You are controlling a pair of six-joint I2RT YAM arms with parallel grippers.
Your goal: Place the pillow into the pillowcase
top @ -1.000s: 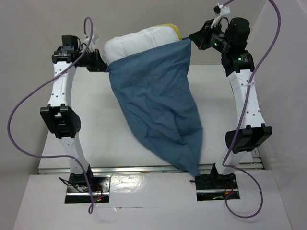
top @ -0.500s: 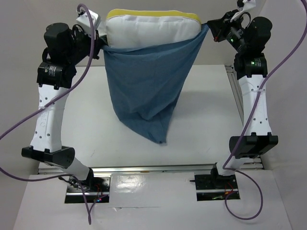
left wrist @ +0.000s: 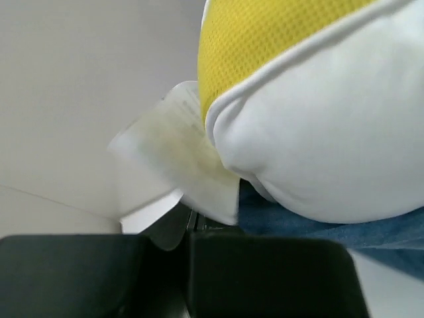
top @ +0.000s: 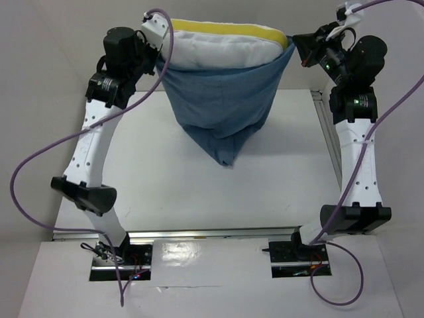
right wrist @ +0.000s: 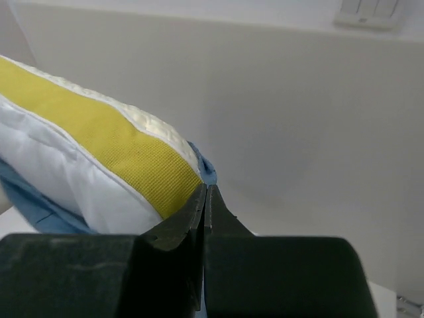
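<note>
My L gripper (left wrist: 189,224) & R gripper (right wrist: 204,199) each pinch a top corner of the pillowcase (top: 222,109). Pillow (top: 222,48) lies long-ways between them, half out. I think it must sink down.

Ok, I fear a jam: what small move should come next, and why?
Probably a short shake with the left end effector and right end effector: the puffy cream-white, yellow-edged pillow sits in the mouth of the limp dusty-blue cloth pillowcase, whose lower part hangs slack.
</note>
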